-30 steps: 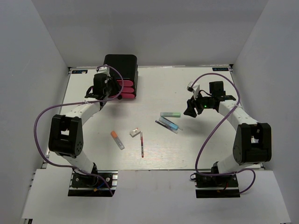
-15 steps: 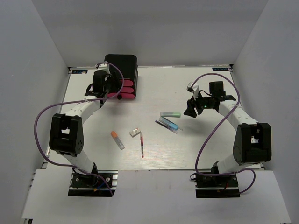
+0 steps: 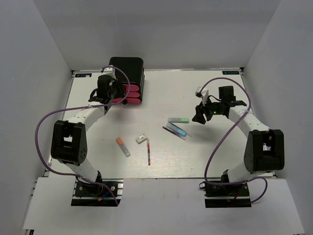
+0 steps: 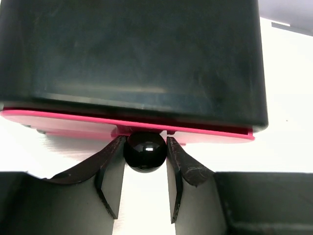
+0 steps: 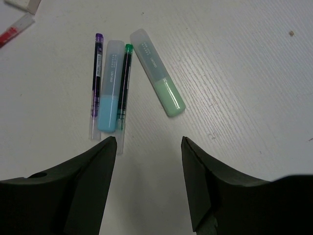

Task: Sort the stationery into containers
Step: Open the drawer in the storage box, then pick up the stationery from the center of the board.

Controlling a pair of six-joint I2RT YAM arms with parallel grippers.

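The containers are a glossy black box point(image 3: 126, 66) point(image 4: 132, 58) with pink drawers point(image 3: 132, 93) at the table's far left. My left gripper point(image 3: 119, 94) point(image 4: 145, 142) is shut on a drawer's round black knob point(image 4: 145, 151), one finger on each side, against the pink front point(image 4: 205, 133). My right gripper point(image 3: 198, 116) point(image 5: 149, 142) hangs open above bare table, just short of a pale green bar point(image 5: 157, 72) point(image 3: 178, 120), a light blue marker point(image 5: 110, 85), a green pen point(image 5: 124, 83) and a purple pen point(image 5: 96, 83).
Nearer the front lie an orange-capped white marker point(image 3: 122, 146), a small white-pink block point(image 3: 141, 138) and a thin red pen point(image 3: 148, 152). White walls close in the table on three sides.
My left gripper edged toward the drawers, opened wider, then closed on the knob. The right arm and the stationery have not moved.
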